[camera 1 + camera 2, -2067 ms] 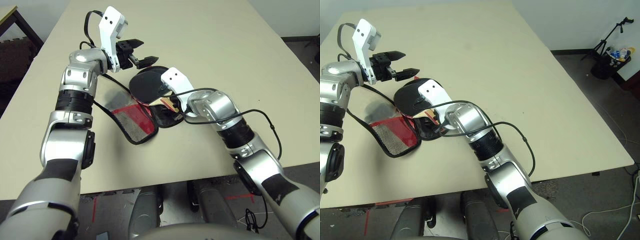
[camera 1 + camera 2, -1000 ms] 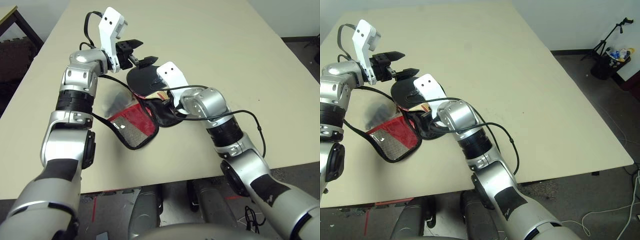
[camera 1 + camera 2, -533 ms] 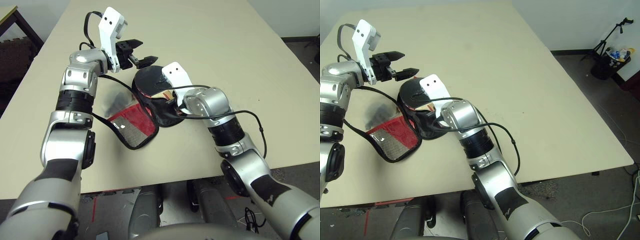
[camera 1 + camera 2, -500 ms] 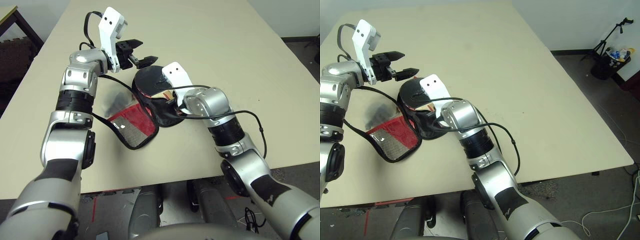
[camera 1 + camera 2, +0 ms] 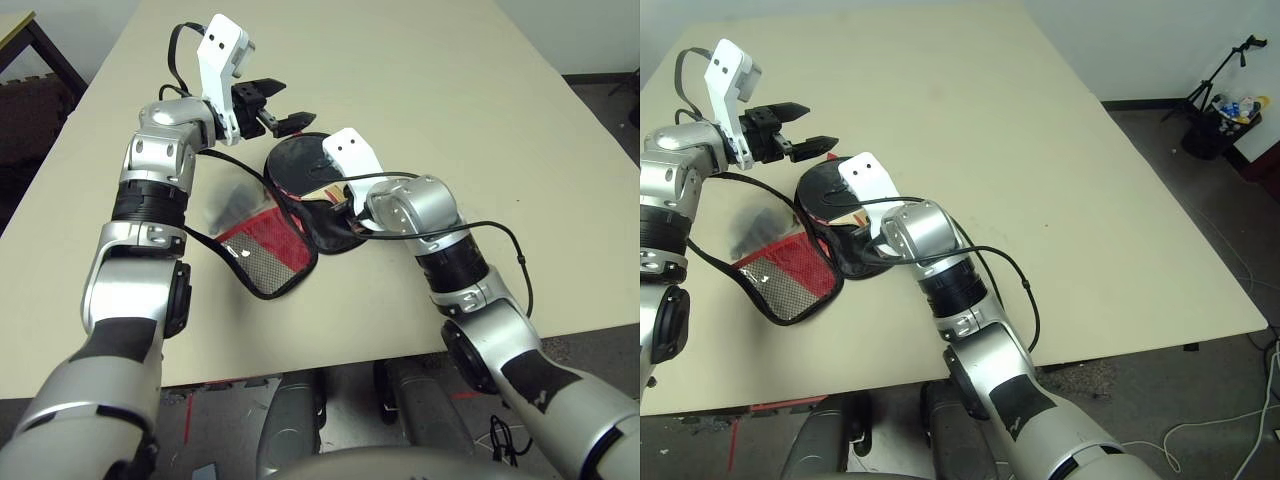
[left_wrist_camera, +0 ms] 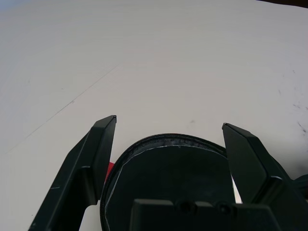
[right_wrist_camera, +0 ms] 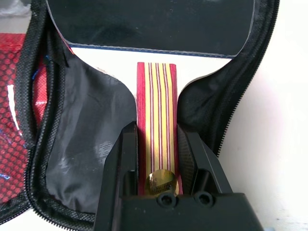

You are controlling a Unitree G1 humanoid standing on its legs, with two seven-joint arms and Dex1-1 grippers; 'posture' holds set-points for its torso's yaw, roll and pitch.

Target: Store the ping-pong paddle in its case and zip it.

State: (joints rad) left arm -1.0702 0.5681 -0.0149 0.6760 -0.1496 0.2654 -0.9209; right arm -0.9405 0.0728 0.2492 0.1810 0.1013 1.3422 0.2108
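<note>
Robot with silver, rounded arms [image 5: 125,375] banded in black, white perforated brackets [image 5: 220,60] at the wrists, loose black cables [image 5: 1025,285], and angular black fingers [image 6: 98,159].

And here's the case [image 5: 268,250], lying unzipped and spread open on the table, its red-and-mesh cover flap stretching toward seven o'clock, seen from the robot's head! The ping-pong paddle [image 5: 300,160] is lying flat in the black half, its black rubber blade sitting within the zippered rim, its red-and-yellow striped handle pointing toward about five o'clock.
</note>
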